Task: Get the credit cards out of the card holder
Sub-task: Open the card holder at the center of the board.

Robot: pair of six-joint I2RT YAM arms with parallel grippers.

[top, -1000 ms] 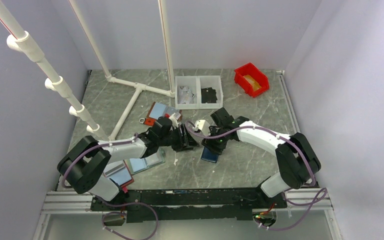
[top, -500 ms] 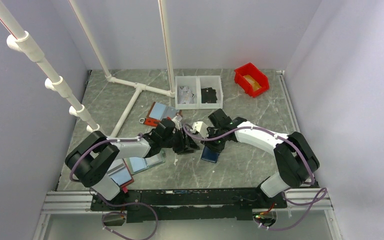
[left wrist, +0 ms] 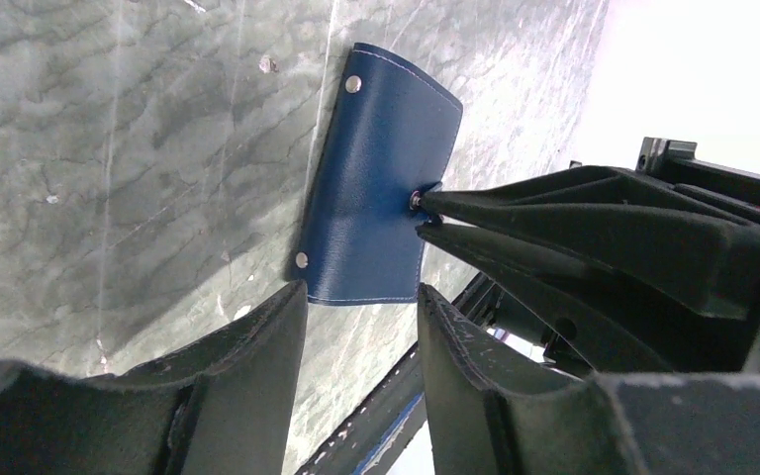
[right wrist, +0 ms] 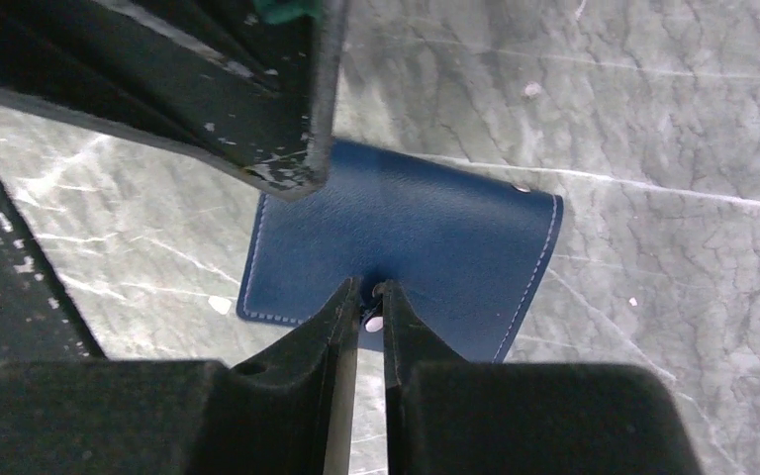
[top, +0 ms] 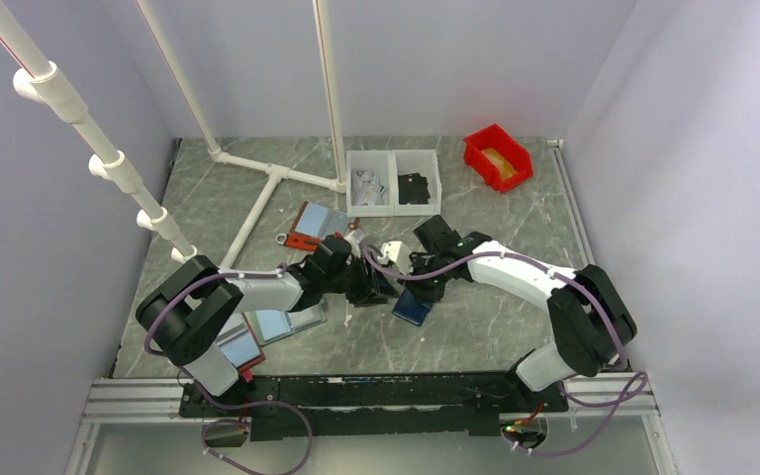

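Stitching runs pale along the edges of the card holder, which we see lying folded shut, navy outer side up, on the marble table, near its middle and between our two arms. Our right gripper has its fingers almost together, pinching the small strap tab at the middle of one long edge. Our left gripper keeps a moderate gap between its fingers, the tips just beside a short edge of the holder; we cannot tell whether they touch it. Two silver studs sit along the far long edge
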